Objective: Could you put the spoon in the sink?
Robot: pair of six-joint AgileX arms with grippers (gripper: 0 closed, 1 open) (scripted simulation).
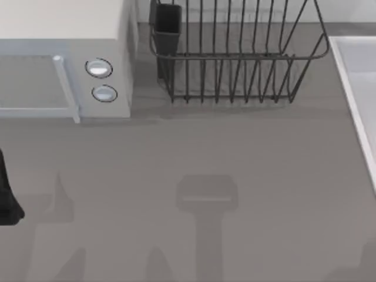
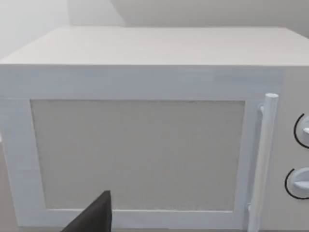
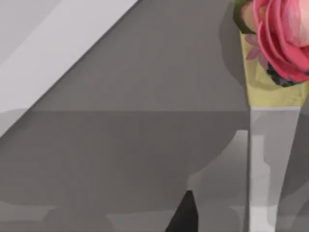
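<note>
Though smooth and straight-rimmed, pale sink (image 1: 356,76) beside dark wire rack (image 1: 235,56).

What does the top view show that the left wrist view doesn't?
Top view alone: the dish rack with a dark cup at its corner, the sink rim at the table's right edge, and open table. Both: a dark finger of the left tool, the white microwave, its handle and two knobs.
</note>
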